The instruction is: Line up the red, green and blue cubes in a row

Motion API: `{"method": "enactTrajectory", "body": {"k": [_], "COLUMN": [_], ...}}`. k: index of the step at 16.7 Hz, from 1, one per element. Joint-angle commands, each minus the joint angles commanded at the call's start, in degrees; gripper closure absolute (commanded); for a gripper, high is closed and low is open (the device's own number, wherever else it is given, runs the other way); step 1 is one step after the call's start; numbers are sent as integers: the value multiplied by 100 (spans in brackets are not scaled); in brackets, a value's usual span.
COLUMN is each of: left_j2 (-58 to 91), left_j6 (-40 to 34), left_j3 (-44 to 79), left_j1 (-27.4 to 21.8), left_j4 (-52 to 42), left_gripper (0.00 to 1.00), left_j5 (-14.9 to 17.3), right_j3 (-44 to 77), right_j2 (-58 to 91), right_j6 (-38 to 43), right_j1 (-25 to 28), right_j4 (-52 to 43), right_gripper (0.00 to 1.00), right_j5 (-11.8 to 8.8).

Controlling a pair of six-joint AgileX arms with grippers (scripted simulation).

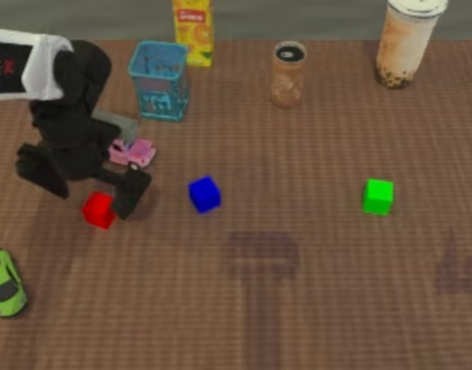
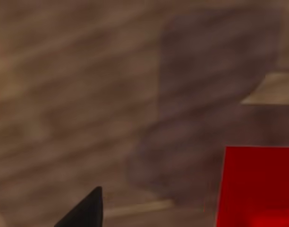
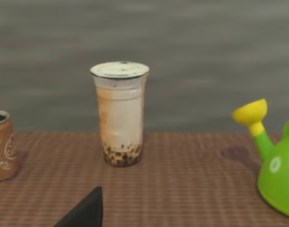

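The red cube (image 1: pixel 98 210) lies at the left of the table, with the blue cube (image 1: pixel 204 193) to its right and the green cube (image 1: pixel 378 196) far off on the right. My left gripper (image 1: pixel 114 202) hangs low right at the red cube and stands open. One dark fingertip (image 1: pixel 133 194) is just right of the cube. In the left wrist view the red cube (image 2: pixel 258 187) is close up, with a gap of bare table between it and the one visible fingertip (image 2: pixel 87 210). My right arm is outside the top view; its wrist view shows one fingertip (image 3: pixel 88 210).
A pink toy car (image 1: pixel 133 152) sits just behind the left gripper, and a lime-green toy car (image 1: pixel 5 282) is at the front left. Along the back stand a blue basket (image 1: pixel 159 81), juice carton (image 1: pixel 193 27), can (image 1: pixel 288 73) and bubble tea cup (image 1: pixel 406 42). A green watering can (image 3: pixel 280 177) is near the right arm.
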Motion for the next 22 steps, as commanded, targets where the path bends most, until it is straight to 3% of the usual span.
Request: {"method": "enactTrajectory", "body": {"k": [7, 20, 22], "left_j2": [280, 280, 280], "left_j6": [3, 3, 3], "left_j3": [-269, -269, -269], "left_j1": [-3, -3, -3], "left_j4": [492, 492, 492], "left_gripper": [0, 98, 100], "left_j5": [3, 3, 3], "right_j3": [0, 0, 0], "right_j2": [0, 0, 0], "right_j6": [0, 0, 0], "right_j1": [0, 0, 0], "right_j4": [0, 0, 0], "right_gripper": [0, 0, 0], "right_j5": [0, 0, 0]}}
